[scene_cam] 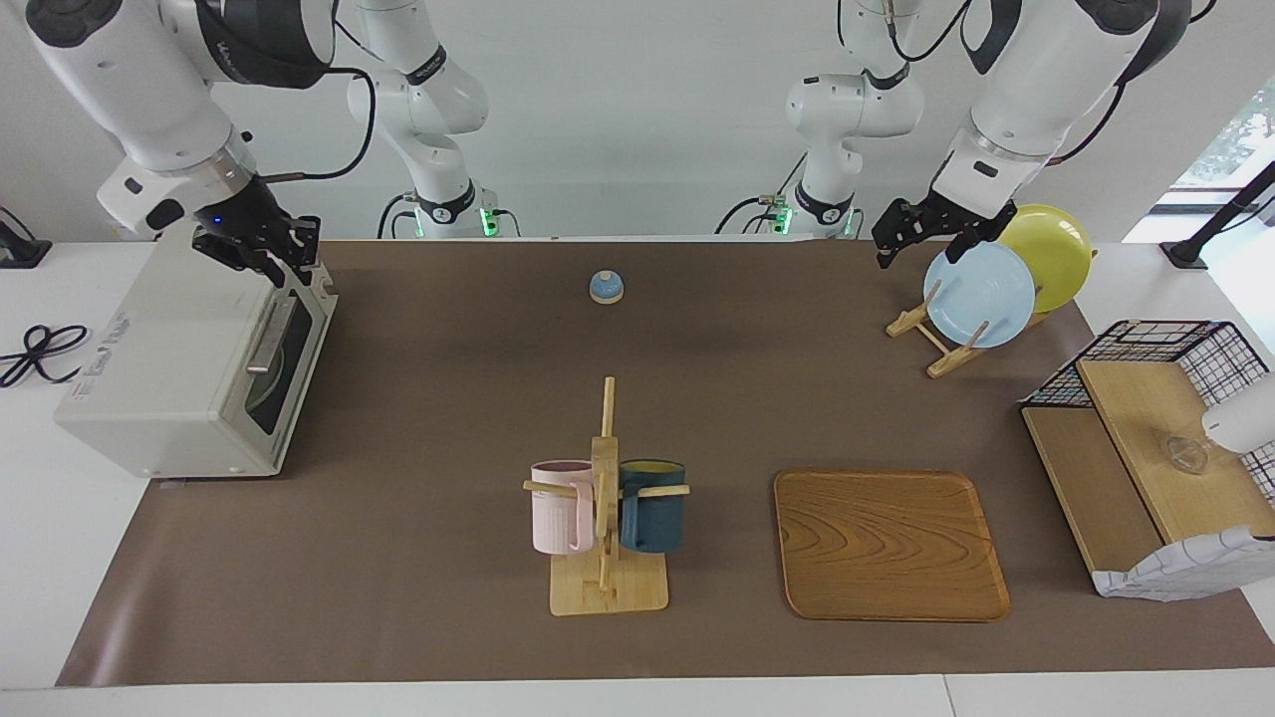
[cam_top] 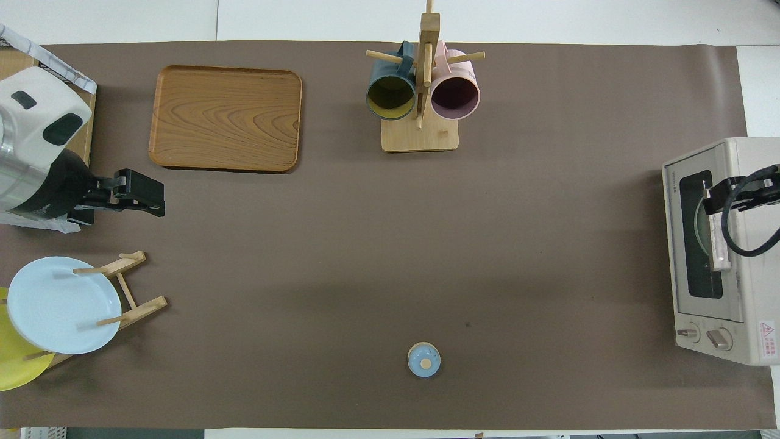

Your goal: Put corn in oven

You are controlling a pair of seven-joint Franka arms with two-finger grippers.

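The off-white oven (scene_cam: 169,368) (cam_top: 752,256) stands at the right arm's end of the table with its dark glass door (scene_cam: 284,373) closed. The corn is hidden. Only a faint greenish dish shows through the glass. My right gripper (scene_cam: 261,249) (cam_top: 728,192) hangs just above the oven's upper front edge, clear of the metal bar handle (scene_cam: 269,339) (cam_top: 719,244), with nothing in it. My left gripper (scene_cam: 901,231) (cam_top: 143,198) waits open and empty in the air beside the plate rack.
A wooden rack (scene_cam: 606,498) with a pink and a dark blue mug stands mid-table, beside a wooden tray (scene_cam: 890,545). The plate rack (scene_cam: 981,294) holds a light blue and a yellow plate. A small blue bell (scene_cam: 606,287) sits near the robots. A wire shelf (scene_cam: 1155,448) is at the left arm's end.
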